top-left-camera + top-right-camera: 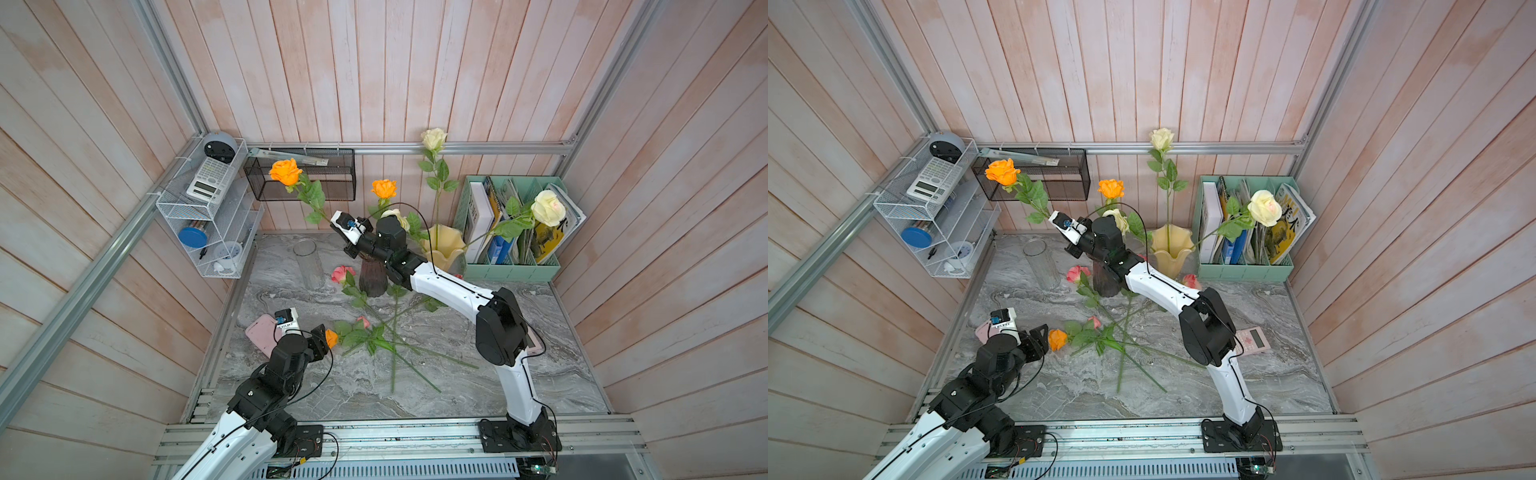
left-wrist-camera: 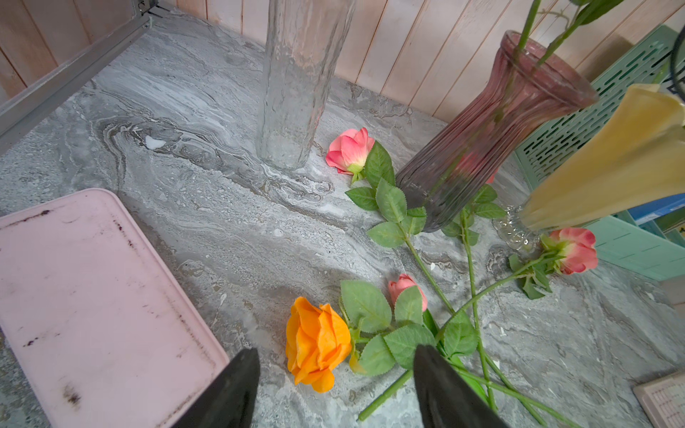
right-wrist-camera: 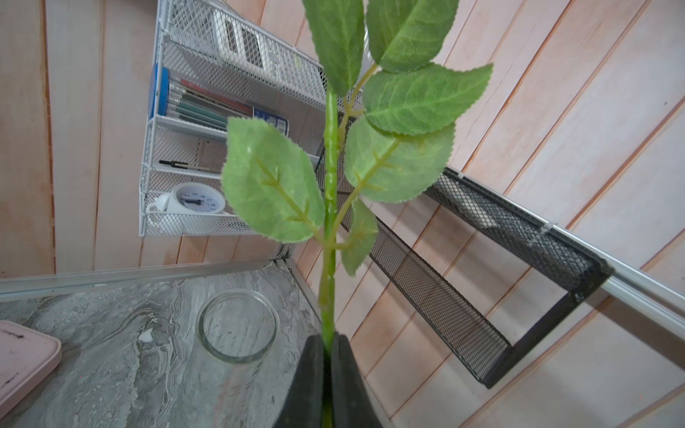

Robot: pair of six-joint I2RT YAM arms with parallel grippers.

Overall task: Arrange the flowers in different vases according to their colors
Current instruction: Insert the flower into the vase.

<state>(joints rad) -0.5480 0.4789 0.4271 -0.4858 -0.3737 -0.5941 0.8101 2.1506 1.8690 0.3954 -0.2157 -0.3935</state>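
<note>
**Right claw (image 3: 328, 339) clamps a raised orange rose (image 1: 285, 171); left claw (image 2: 333, 352) hangs apart over a lying orange rose (image 2: 317, 342)**

Pale pink plank walls (image 1: 415, 62) close in the back and both sides in both top views. Below them a grey marbled table (image 1: 457, 374) fills the lower middle. At its right rear stands a mint file holder (image 1: 511, 266) stuffed with books. A white wire shelf (image 1: 208, 216) hangs on the left wall and a black mesh basket (image 1: 299, 174) on the back wall. A pink tray (image 2: 92, 296) lies at the table's left edge, partly under the left arm.

The right arm reaches from the lower right to the centre, over the purple vase (image 1: 372, 278). In the right wrist view its jaws press together on the green stem just below the leaves. The bloom sits up and left of the claw, in front of the basket. The left claw hangs low at centre left. The lying orange rose is just beyond its fingertips, in line with the gap; whether they touch I cannot tell.

The clear vase (image 1: 309, 264) stands left of the purple one, the yellow vase (image 1: 442, 245) right of it. A second orange rose (image 1: 384, 188) rises from the purple vase. A tall cream rose (image 1: 433, 138) and a leaning cream rose (image 1: 547, 208) stand in the yellow vase. A third cream rose (image 1: 397, 216) is half hidden behind the right arm, its vase unclear. On the table, stems crossing, lie a pink rose (image 2: 350, 150) by the clear vase's foot, a pink bud (image 2: 407, 289) beside the lying orange bloom, and a far pink rose (image 2: 576, 252) by the yellow vase's foot
</note>
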